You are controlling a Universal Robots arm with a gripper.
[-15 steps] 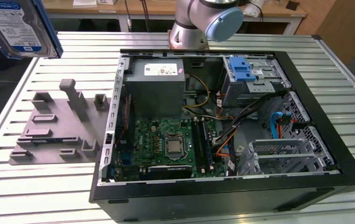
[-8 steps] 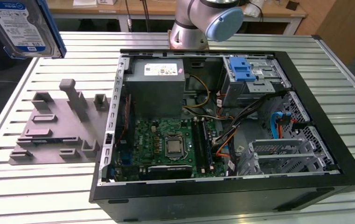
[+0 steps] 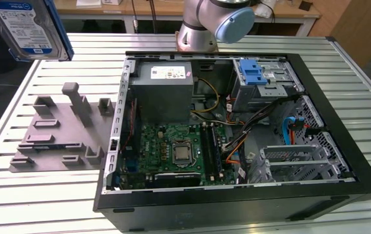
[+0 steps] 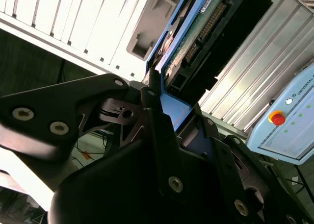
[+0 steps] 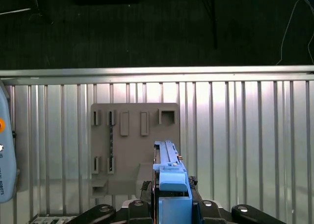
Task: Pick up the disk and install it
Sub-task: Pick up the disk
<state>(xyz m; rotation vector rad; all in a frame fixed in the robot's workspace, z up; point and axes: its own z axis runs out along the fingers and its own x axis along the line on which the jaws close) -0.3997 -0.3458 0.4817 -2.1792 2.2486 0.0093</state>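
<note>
The gripper [image 4: 172, 106] is clamped tight on the blue bracket of the disk [image 3: 30, 25], with its fingers [image 4: 153, 94] pressed to either side in both wrist views. The disk hangs in the air above the grey fixture plate [image 3: 62, 131] on the slatted table [image 3: 42, 195], at the exterior view's left of the open computer case [image 3: 237, 209]

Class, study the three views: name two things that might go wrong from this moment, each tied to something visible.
1. The gripper grips the disk by its blue bracket, in the air above the grey fixture; a slip would likely drop it there.
2. Loose cables lie beside the drive cage; they might snag the disk going in.
</note>
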